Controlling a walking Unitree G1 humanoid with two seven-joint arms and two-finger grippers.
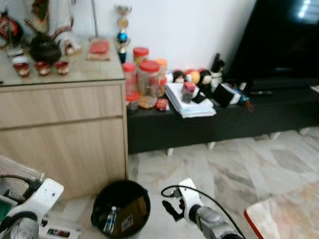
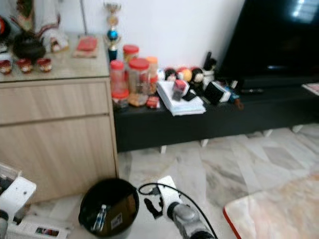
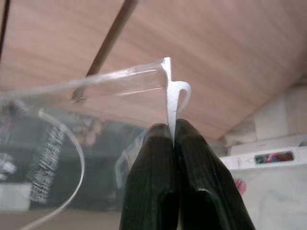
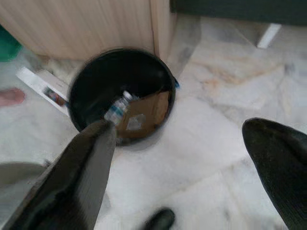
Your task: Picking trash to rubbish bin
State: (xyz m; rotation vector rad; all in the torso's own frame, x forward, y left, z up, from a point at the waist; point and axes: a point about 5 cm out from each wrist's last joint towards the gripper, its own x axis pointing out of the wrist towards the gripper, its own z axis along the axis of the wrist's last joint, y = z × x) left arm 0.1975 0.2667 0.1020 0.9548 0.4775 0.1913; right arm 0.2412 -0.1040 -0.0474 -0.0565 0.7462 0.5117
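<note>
While left end effector [image 3: 173, 132] pinches clear plastic container [image 3: 115, 86], right end effector [image 4: 187, 172] spread wide, bin [image 1: 121, 208] label unreadable.

You face a plain white wall [image 1: 189, 30]. A light wood cabinet [image 1: 60, 134] with a glass top stands to your left, against it. A low black TV bench [image 1: 224, 119] extends to the right from the cabinet, raised on short pale feet. A large dark TV screen [image 1: 284, 40] sits on the bench. The floor [image 1: 239, 169] is pale marble tile. A tabletop with a red edge [image 1: 284, 219] lies at lower right.
</note>
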